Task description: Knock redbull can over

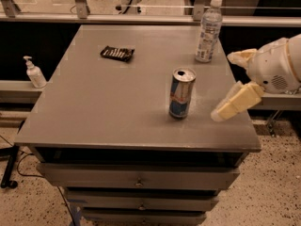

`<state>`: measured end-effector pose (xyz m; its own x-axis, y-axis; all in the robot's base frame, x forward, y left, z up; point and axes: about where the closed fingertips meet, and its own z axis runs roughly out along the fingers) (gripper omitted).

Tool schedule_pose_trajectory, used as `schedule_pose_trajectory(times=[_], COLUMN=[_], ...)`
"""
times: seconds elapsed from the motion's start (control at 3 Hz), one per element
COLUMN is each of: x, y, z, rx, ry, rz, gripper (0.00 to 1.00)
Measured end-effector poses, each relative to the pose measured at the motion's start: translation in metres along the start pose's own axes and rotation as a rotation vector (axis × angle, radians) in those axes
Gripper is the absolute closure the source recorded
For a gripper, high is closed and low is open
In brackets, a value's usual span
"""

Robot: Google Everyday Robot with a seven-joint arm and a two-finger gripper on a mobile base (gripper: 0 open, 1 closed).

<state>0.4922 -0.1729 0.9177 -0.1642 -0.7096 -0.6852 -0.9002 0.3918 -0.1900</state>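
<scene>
Grey flat-topped counter (pixel 117 107) on a stack of metal drawers (pixel 138 179), speckled floor below, railing along the back.

White-bodied robot gripper (pixel 223 86) with cream fingers hangs over the counter's right edge, near the front-right corner. Its jaws are spread apart, nothing between them.

Clear plastic bottle with a white cap (pixel 209 29) stands upright near the back-right corner, well apart from the target.

Slim blue-and-silver metal redbull can (pixel 181 93) stands upright right of centre, toward the front edge, just left of the gripper but not touching it. The top looks opened.

Flat black packet (pixel 117 53) lies toward the back-left. Small white pump bottle (pixel 34 72) sits off the counter, past the left edge.

Handling, my read:
- The can looks light and may be part-empty. It is stiff, with thin walls and a smooth skin.
- It is tall on a narrow base, so it tips easily.
- No grasp needed. Push sideways high on the wall, near the rim; a low push would likely just slide it.
- Once down it may roll toward the front edge.
</scene>
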Motion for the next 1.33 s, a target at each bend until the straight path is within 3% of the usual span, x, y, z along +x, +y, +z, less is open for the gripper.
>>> schedule_pose_trajectory(times=[0.33, 0.67, 1.33], x=[-0.022, -0.05, -0.093], y=[0.008, 0.025, 0.031], z=[0.034, 0.065, 0.123], rx=[-0.07, -0.147, -0.223], ry=[-0.187, -0.329, -0.491], rz=[0.068, 0.113, 0.11], gripper=[0.0, 0.0, 0.0])
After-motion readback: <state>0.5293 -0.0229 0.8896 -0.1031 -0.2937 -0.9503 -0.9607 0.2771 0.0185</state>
